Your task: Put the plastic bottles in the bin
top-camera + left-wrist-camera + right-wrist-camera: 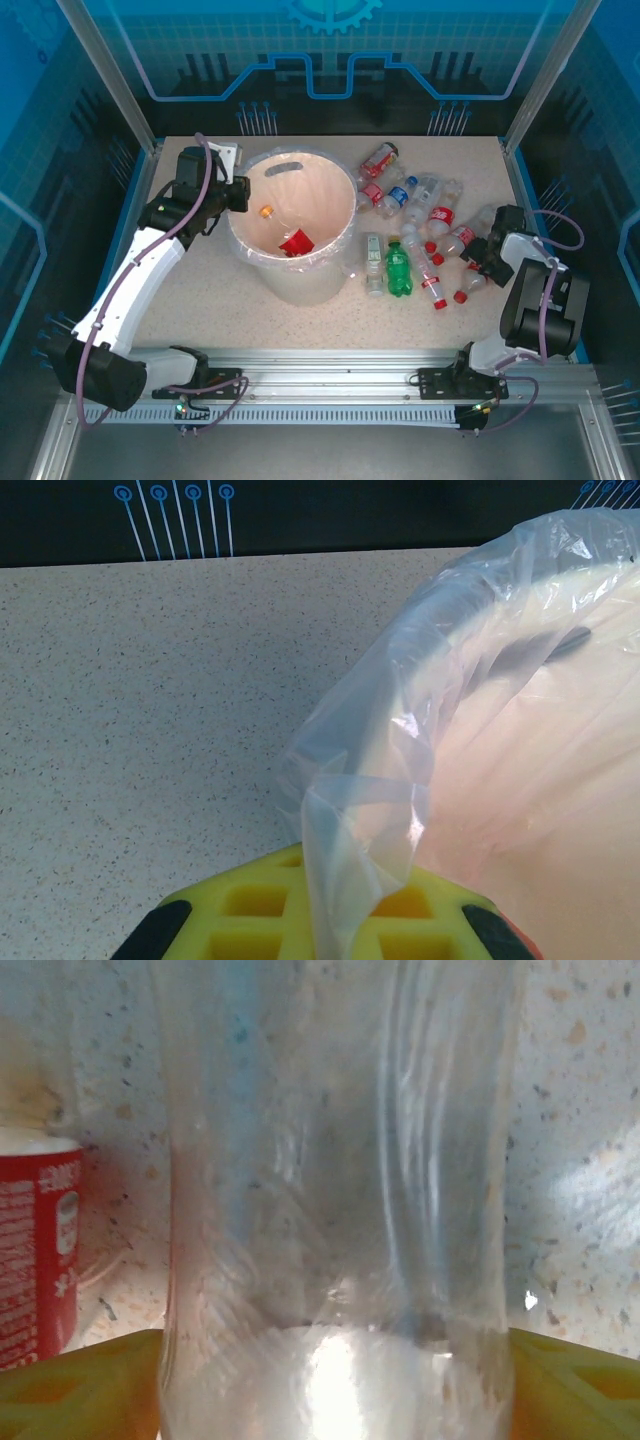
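clear bottle [335, 1210]: blurred, both ends cut off | bin [545, 790]: mostly cropped

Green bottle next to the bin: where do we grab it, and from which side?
Take the green bottle at mid-body, from straight above, closing across its width. It lies flat with its cap pointing to the far edge, so its round sides are exposed. A clear bottle lies close on its left, so room there is probably tight.

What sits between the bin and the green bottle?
One clear bottle, lying alongside the green bottle and just off the bin wall. The top external view shows it.
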You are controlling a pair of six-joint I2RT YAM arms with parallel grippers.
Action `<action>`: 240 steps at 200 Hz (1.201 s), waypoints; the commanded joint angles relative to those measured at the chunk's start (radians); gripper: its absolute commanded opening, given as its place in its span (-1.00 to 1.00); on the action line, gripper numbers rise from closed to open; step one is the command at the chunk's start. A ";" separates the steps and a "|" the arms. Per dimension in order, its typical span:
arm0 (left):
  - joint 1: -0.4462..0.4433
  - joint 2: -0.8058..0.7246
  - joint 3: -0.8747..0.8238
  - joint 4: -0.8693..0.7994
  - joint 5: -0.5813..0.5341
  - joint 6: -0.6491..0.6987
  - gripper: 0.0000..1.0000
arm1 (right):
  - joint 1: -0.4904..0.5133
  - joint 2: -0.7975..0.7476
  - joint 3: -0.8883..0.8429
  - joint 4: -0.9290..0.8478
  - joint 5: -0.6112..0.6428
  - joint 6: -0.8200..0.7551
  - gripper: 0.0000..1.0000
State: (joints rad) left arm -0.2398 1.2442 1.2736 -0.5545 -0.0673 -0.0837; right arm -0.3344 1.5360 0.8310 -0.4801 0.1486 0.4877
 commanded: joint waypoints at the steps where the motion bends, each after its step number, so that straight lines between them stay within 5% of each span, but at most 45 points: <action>1: 0.002 -0.002 -0.033 -0.001 -0.003 -0.044 -1.00 | -0.017 -0.023 -0.009 0.017 0.001 -0.022 0.50; 72: 0.002 0.006 -0.027 -0.013 0.003 -0.036 -1.00 | -0.018 -0.258 -0.030 -0.074 0.004 -0.025 0.25; 137: 0.002 0.004 -0.027 -0.016 0.003 -0.032 -1.00 | 0.054 -0.439 0.195 -0.241 -0.156 -0.001 0.07; 198: 0.002 0.006 -0.029 -0.019 0.011 -0.025 -1.00 | 0.412 -0.430 0.535 -0.182 -0.290 0.059 0.06; 240: 0.002 0.004 -0.036 -0.006 0.020 -0.031 -1.00 | 0.754 -0.311 0.723 -0.079 -0.211 0.026 -0.05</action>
State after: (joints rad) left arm -0.2398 1.2423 1.2720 -0.5541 -0.0666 -0.0868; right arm 0.2684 1.1572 1.4704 -0.6323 -0.0879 0.5274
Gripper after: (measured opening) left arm 0.097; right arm 0.516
